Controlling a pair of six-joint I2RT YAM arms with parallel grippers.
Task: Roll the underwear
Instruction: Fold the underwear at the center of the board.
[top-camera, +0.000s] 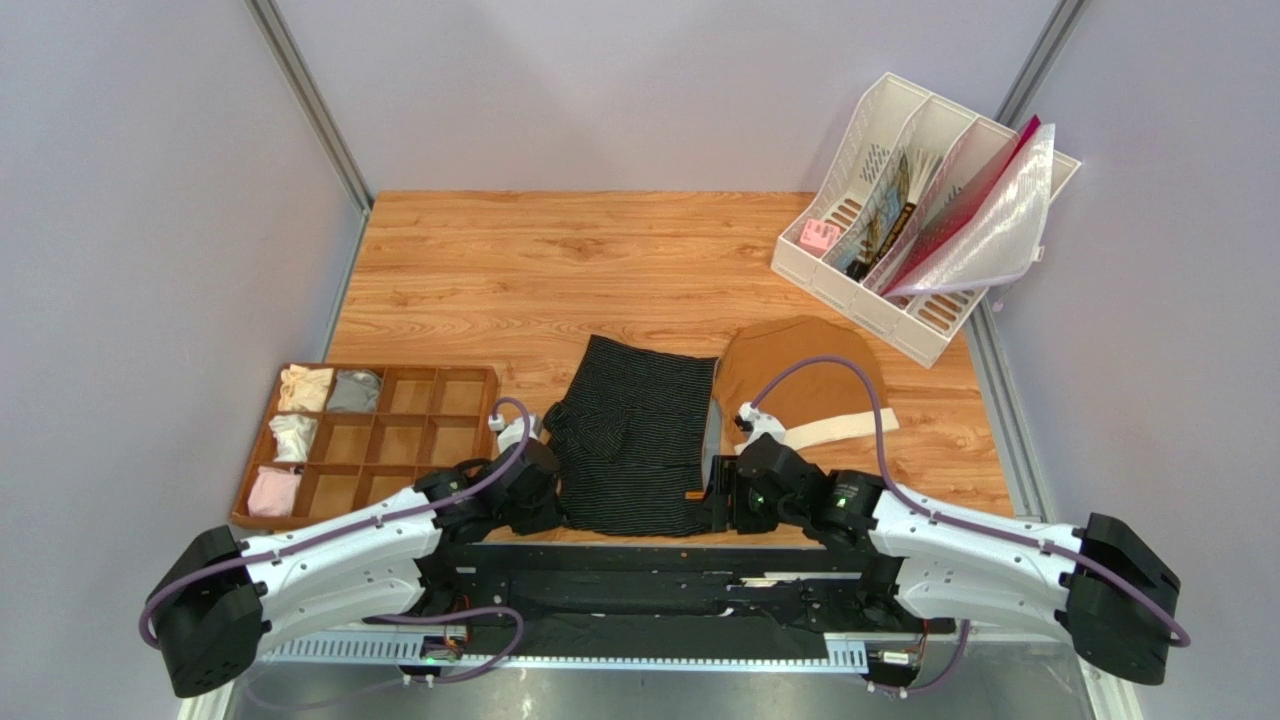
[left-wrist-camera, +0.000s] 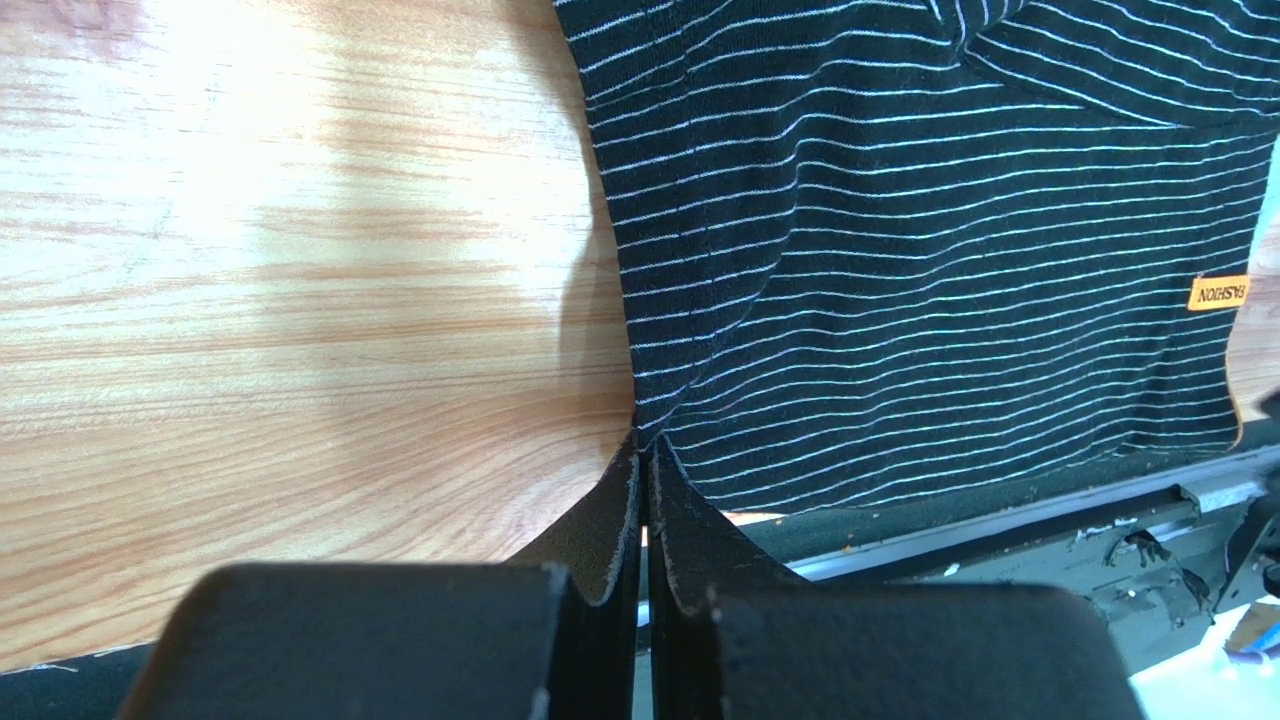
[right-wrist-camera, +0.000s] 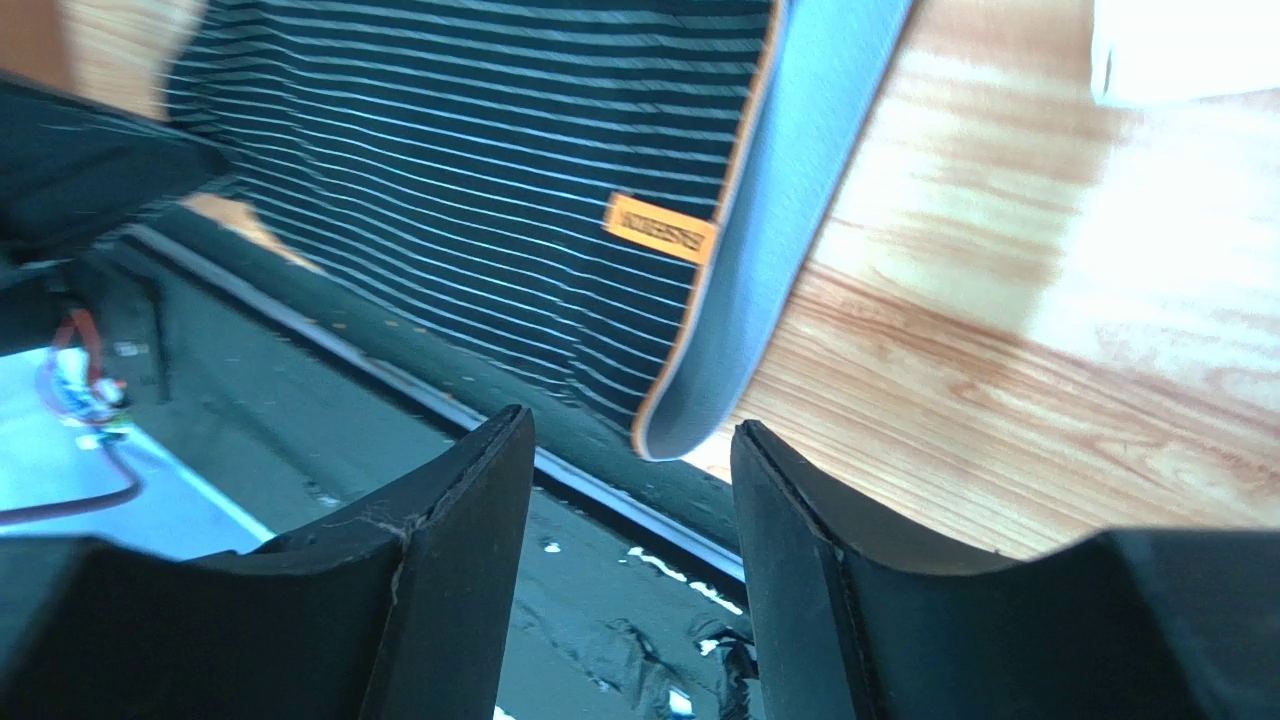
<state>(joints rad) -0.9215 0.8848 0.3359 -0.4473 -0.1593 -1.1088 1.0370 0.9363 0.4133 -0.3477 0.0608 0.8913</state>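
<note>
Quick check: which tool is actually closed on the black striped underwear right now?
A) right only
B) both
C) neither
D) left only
D: the left tool has its fingers pressed together on the edge of the underwear, while the right tool stands open, with the corner of the grey waistband just at its gap and not gripped.
</note>
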